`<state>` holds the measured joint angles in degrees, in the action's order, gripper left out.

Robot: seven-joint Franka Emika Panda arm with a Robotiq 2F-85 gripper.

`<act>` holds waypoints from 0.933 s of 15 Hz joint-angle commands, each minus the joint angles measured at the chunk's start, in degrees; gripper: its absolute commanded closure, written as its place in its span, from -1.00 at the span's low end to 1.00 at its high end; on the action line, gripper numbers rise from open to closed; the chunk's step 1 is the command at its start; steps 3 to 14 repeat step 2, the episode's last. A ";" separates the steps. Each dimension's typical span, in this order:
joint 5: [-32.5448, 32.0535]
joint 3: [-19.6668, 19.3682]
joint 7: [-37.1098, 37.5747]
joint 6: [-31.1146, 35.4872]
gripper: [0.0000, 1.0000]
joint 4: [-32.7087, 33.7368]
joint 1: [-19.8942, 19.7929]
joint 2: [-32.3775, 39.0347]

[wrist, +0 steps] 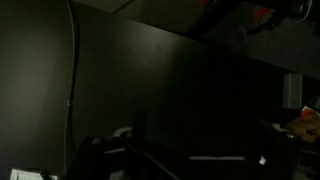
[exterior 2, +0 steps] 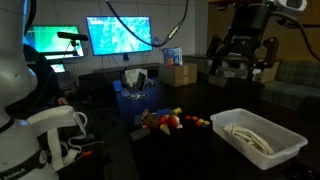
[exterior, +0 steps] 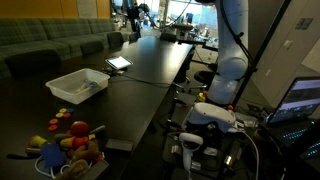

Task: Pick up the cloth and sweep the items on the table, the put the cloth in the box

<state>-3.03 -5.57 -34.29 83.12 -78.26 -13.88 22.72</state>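
Hanging high over the table (exterior: 150, 70), gripper (exterior 2: 243, 62) is held wide open and empty, cloth (exterior 2: 243, 131) is laid lengthwise inside the box (exterior 2: 285, 150), long axis running far-left to near-right

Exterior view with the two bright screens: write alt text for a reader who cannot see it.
A white box on a black table holds an off-white cloth, with a pile of small colourful items nearby. The robot's hand hangs open above, nearer the camera than the box, and two bright screens glow in the background.
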 commanded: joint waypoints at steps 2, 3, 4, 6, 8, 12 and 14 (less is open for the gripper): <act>0.00 -0.42 -2.10 1.97 -1.00 -4.02 -1.62 -1.82; 0.00 -0.42 -2.10 1.97 -1.00 -4.02 -1.62 -1.82; 0.00 -0.42 -2.10 1.97 -1.00 -4.02 -1.62 -1.82; 0.00 -0.42 -2.10 1.97 -1.00 -4.02 -1.62 -1.82; 0.00 -0.42 -2.10 1.97 -1.00 -4.02 -1.62 -1.82; 0.00 -0.42 -2.10 1.97 -1.00 -4.02 -1.62 -1.82; 0.00 -0.42 -2.10 1.97 -1.00 -4.02 -1.62 -1.82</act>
